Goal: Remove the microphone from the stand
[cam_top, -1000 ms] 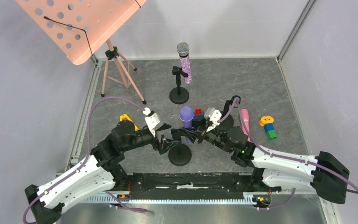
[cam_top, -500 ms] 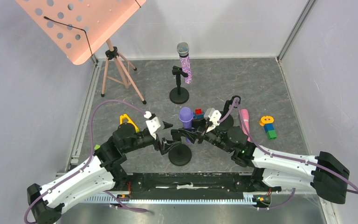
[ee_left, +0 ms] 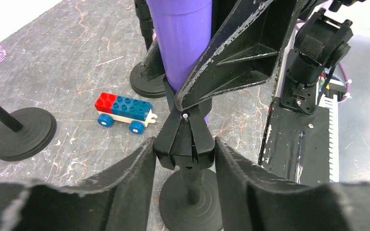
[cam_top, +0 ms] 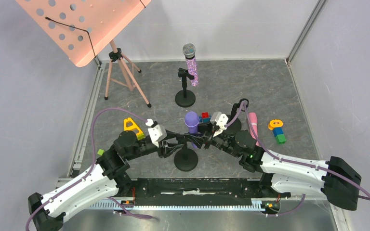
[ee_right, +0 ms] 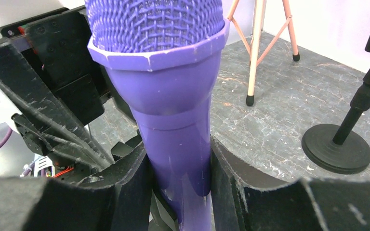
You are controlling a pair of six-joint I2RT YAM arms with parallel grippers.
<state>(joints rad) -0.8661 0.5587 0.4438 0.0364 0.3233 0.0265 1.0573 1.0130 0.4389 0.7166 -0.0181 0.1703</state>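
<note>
Purple mesh-headed microphone point(ee_right: 176, 120) | black round-based stand point(ee_left: 187, 144) | grey marbled tabletop point(ee_left: 67, 62)

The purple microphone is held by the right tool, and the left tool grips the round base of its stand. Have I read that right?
Not quite. The right tool does hold the purple microphone, but the left tool grips the black clip atop the stand, above the round base. The left wrist view shows it.

Pink music stand point(cam_top: 84, 26) at the back left. Right of it – a glittery microphone point(cam_top: 191, 66) upright on its own black base; farther right and nearer, an orange ring point(cam_top: 275, 124) just beside blue and green bricks point(cam_top: 279, 135).
</note>
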